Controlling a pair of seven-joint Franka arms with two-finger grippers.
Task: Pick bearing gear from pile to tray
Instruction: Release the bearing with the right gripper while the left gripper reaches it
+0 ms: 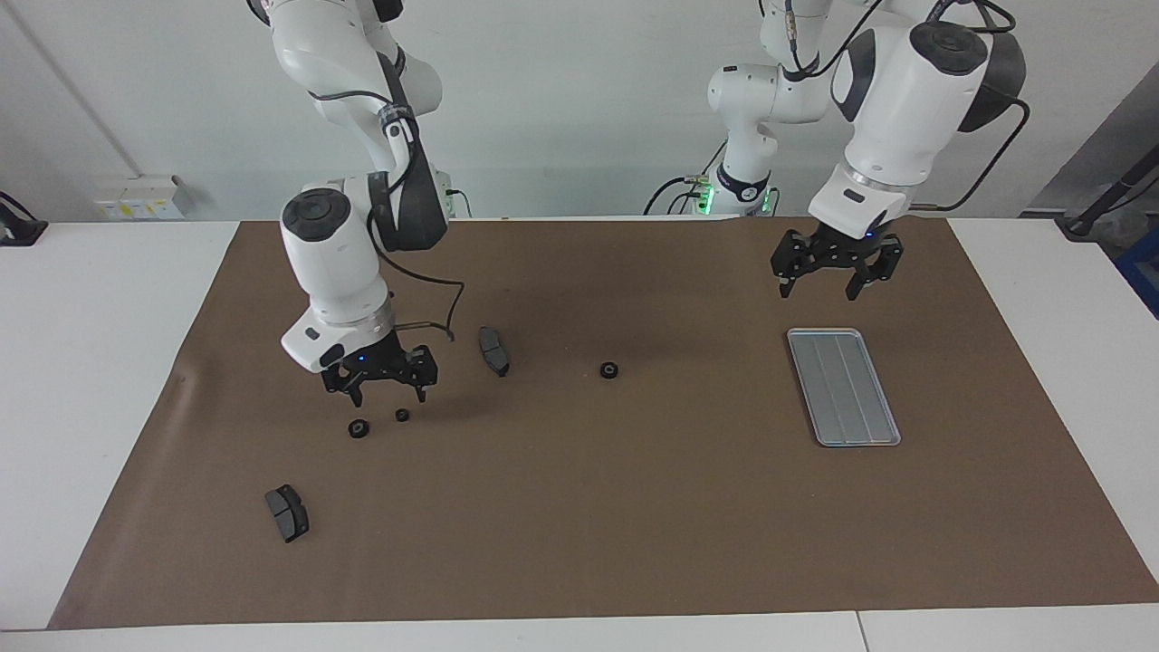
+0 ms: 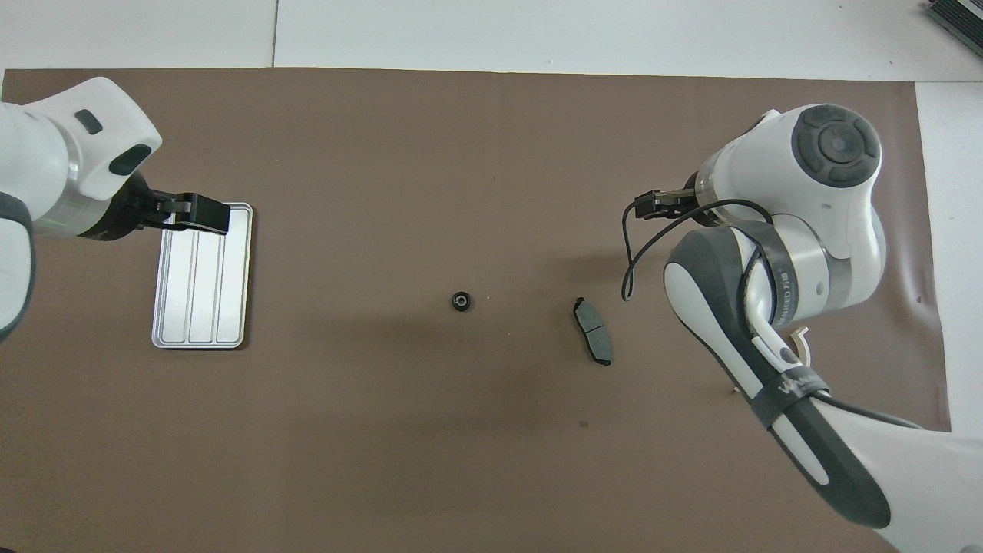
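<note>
On the brown mat, gears [image 1: 359,428]: tiny, black, round, loose.
Tray [image 1: 843,387]: silver-grey, ridged, rimmed.
Right gripper [image 1: 380,395]: over gears, spread wide, holding nothing.
Left gripper [image 1: 837,277]: over the tray's edge, spread wide, holding nothing.

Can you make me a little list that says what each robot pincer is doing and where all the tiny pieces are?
right pincer: open, holding nothing, above two small black round gears at the right arm's end
left pincer: open, holding nothing, over the end of the flat silver-grey metal tray
tray contents: none seen
third black gear: alone mid-mat
dark grey pad-shaped pieces: one between that gear and the right pincer, one farthest from the robots
white curved bracket: mostly hidden by the right arm
surface: brown mat
</note>
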